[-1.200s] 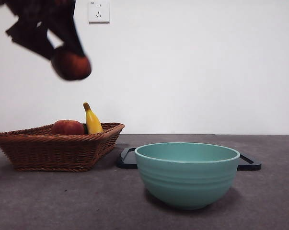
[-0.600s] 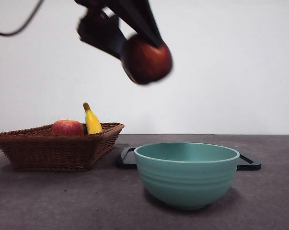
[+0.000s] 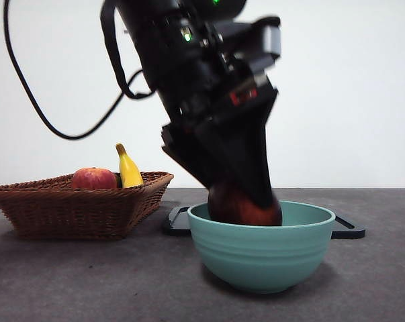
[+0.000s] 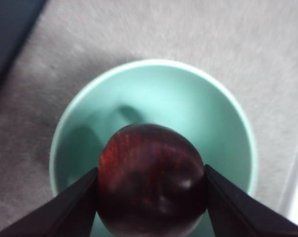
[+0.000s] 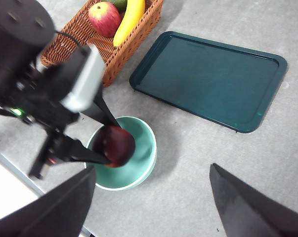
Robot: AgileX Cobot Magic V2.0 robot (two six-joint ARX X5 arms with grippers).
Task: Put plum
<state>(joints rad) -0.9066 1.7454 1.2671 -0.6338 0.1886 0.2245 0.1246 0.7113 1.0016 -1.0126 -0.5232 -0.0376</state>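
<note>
My left gripper [image 4: 151, 185] clamps the plum [image 4: 151, 180] at its widest, jaws snug on both sides, partly inside the bowl [image 4: 228, 148]; smooth skin looks slippery, probably bruisable.

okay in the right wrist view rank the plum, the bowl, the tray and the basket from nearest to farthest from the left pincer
1. Plum: clamped in the left pincer.
2. Bowl: around the plum.
3. Tray and basket: both farther off, too close to call.

Plum [image 3: 239, 206] underside behind bowl [image 3: 261, 251] rim
</note>
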